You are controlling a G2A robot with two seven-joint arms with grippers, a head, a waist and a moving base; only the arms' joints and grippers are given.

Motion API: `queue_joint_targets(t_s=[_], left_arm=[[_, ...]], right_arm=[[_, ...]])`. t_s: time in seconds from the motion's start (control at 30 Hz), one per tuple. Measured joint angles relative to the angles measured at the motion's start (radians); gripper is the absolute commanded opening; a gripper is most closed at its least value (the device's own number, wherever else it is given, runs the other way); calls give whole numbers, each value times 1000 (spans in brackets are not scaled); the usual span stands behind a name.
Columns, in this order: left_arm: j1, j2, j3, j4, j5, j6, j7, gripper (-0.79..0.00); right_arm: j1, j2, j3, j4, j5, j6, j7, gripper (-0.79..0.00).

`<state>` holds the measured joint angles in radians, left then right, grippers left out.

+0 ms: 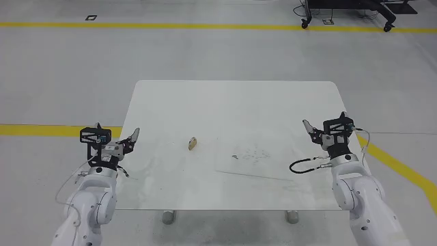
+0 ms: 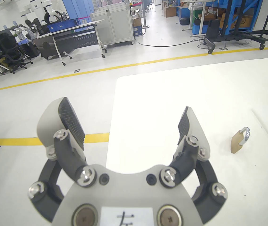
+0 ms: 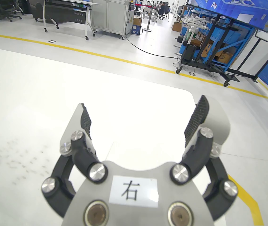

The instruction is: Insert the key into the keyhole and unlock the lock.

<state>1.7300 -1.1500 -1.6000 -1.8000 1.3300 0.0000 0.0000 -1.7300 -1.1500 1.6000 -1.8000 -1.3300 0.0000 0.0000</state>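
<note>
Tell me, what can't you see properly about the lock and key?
- Keyhole: too small to find on the padlock in the left wrist view or top view.
- Key: the silver piece at the padlock's top, left wrist view, is the shackle; no key in sight.

White label (image 2: 126,216) on the left gripper (image 2: 125,109) base: one black character, partly cut off. Second label (image 3: 134,190) on the right gripper (image 3: 142,104) base: one black character, whole.

Brass-gold lock (image 2: 237,143), silver shackle (image 2: 245,134); white table (image 2: 171,90); left pincer (image 2: 125,104) grey with black ribbed pads (image 2: 71,118).
</note>
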Motion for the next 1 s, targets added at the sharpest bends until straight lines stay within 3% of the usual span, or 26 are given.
queue_joint_targets(t_s=[0.4,0.63,1.0], left_arm=[[0,0,0,0,0,0,0,0],[0,0,0,0,0,0,0,0],[0,0,0,0,0,0,0,0]], right_arm=[[11,-1,-16,10,-16,-6,18,0],[200,-10,-195,136,-25,-241,187,0],[208,-10,-199,142,-27,-240,188,0]])
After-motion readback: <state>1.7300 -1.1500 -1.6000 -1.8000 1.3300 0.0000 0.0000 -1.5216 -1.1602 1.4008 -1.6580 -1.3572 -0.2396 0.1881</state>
